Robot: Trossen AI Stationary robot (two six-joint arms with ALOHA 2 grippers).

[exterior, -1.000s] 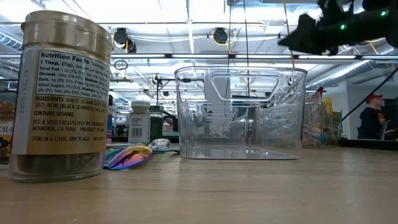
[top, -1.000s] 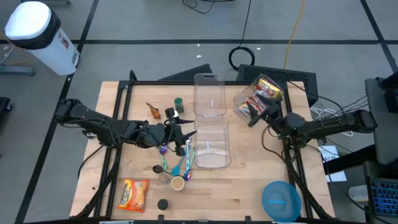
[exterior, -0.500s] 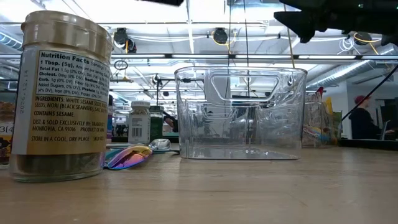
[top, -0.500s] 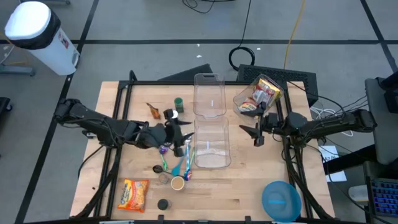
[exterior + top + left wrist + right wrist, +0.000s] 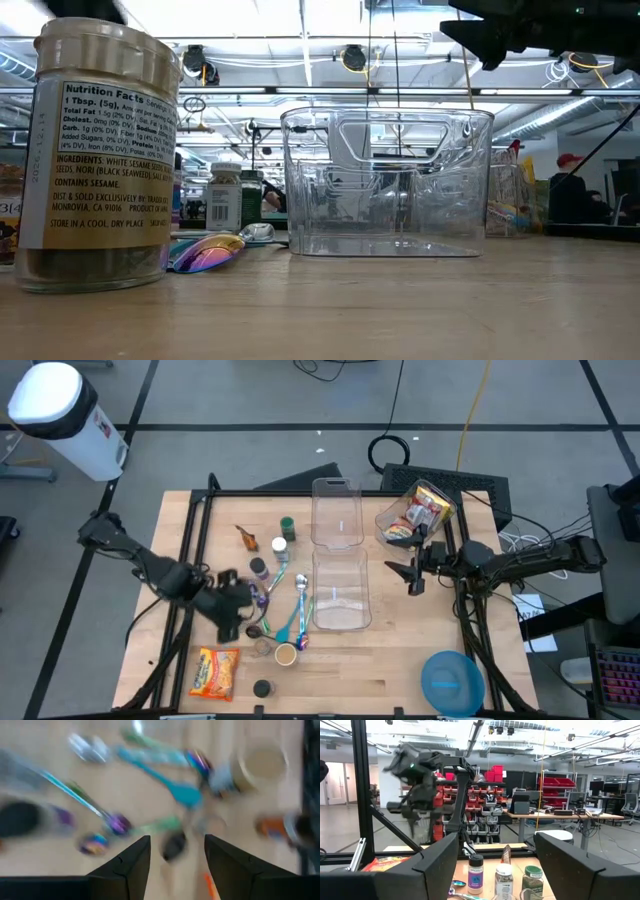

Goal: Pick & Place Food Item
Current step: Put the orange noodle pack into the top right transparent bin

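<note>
1. Tabletop (image 5: 400, 660).
2. Clear bin (image 5: 341, 590), mid-tabletop.
3. Right pincer (image 5: 410, 576), spread and empty, just beside the bin.
4. Left pincer (image 5: 236, 622), spread and empty, above the spoons (image 5: 290, 615).
5. Snack bag (image 5: 214, 671) lies flat at the front edge.

We see two bins (image 5: 340, 590) end to end at the table's (image 5: 400, 670) middle, spoons (image 5: 285, 615) left of them, jars (image 5: 283, 540) behind those, a snack bag (image 5: 214, 672) front-left, and a bowl (image 5: 451, 682) front-right.
</note>
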